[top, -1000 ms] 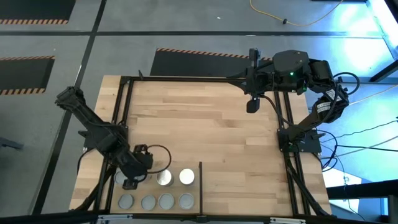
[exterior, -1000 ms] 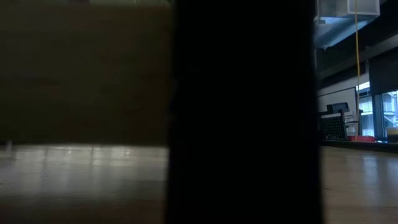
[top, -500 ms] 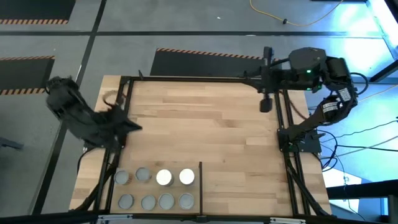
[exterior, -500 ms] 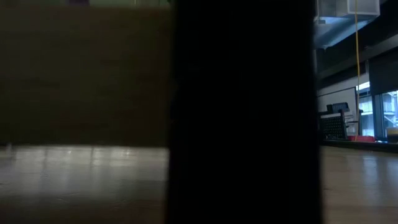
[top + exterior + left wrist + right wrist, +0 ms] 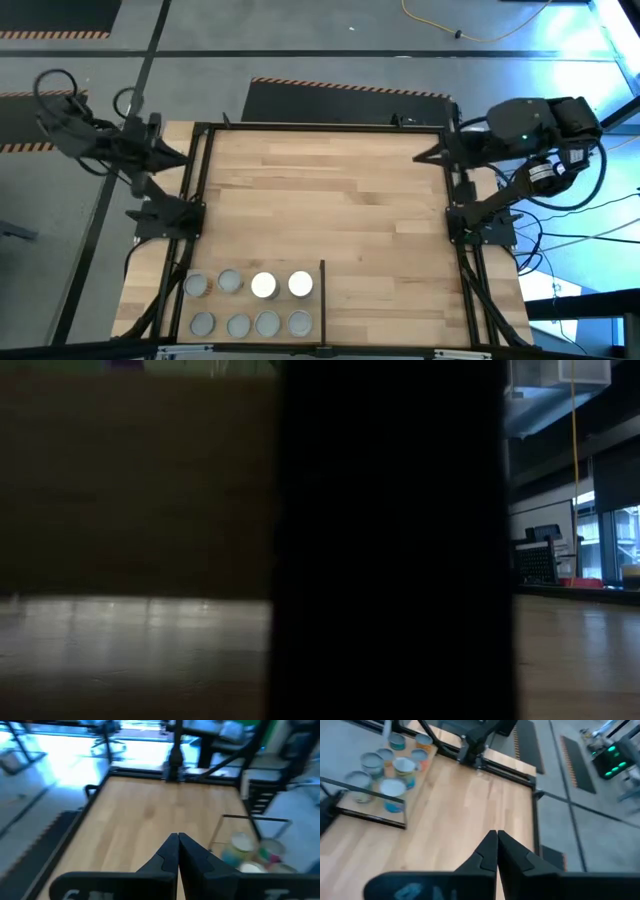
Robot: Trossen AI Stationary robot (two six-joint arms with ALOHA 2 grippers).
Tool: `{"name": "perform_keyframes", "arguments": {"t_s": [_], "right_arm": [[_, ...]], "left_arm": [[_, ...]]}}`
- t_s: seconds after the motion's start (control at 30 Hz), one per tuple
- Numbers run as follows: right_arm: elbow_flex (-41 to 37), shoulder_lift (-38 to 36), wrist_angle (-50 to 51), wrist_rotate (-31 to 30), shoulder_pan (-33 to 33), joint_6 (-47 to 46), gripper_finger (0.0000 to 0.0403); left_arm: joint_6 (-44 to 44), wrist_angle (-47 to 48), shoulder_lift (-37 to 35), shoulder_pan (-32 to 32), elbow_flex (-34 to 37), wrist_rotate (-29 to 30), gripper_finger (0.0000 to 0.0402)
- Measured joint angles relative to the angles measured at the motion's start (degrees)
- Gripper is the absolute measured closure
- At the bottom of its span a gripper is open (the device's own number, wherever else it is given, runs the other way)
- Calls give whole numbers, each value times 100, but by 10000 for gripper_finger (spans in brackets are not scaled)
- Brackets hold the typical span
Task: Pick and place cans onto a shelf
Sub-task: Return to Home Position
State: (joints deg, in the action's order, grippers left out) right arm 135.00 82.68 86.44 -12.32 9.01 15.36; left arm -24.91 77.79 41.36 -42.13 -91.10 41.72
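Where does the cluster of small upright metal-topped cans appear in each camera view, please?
High view: the cluster of small upright metal-topped cans sits low, left of centre.
Low view: not visible; dark shapes block it.
Left wrist view: cans past the left gripper, before the thin black divider bar.
Right wrist view: cans past the right gripper, behind that bar.
Shared landmark: the divider bar.

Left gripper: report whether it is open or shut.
Shut. In the left wrist view the left gripper shows its two dark fingers pressed together with nothing between them.
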Motion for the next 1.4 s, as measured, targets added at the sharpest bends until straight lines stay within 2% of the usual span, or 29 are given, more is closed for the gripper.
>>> {"name": "perform_keyframes", "arguments": {"t_s": [0.1, 0.3, 0.5, 0.7, 1.03, 1.27, 1.4], "right_arm": [[-2, -98, 120, -2, 191, -253, 392], [-190, -521, 42, -97, 393, -404, 399], [-1007, -1177, -166, -500, 405, -1037, 393], [-2587, -2103, -1416, -523, 405, -1061, 392], [-5586, -3583, -3458, -603, 405, -1364, 392], [-7650, -4688, -5253, -566, 405, -1599, 398], [-8462, -5117, -5884, -558, 403, -1808, 397]], "left_arm": [[135, -15, -336, 0, 1, -350, 401], [533, -17, -877, 0, 4, -384, 401], [753, -20, -1313, 29, 187, -546, 401], [753, -143, -1936, 166, 738, -533, 401], [912, -694, -3002, 521, 1907, -959, 401], [1678, -1688, -4014, 740, 2819, -1734, 401], [1944, -1836, -4077, 767, 3061, -2187, 401]]}}
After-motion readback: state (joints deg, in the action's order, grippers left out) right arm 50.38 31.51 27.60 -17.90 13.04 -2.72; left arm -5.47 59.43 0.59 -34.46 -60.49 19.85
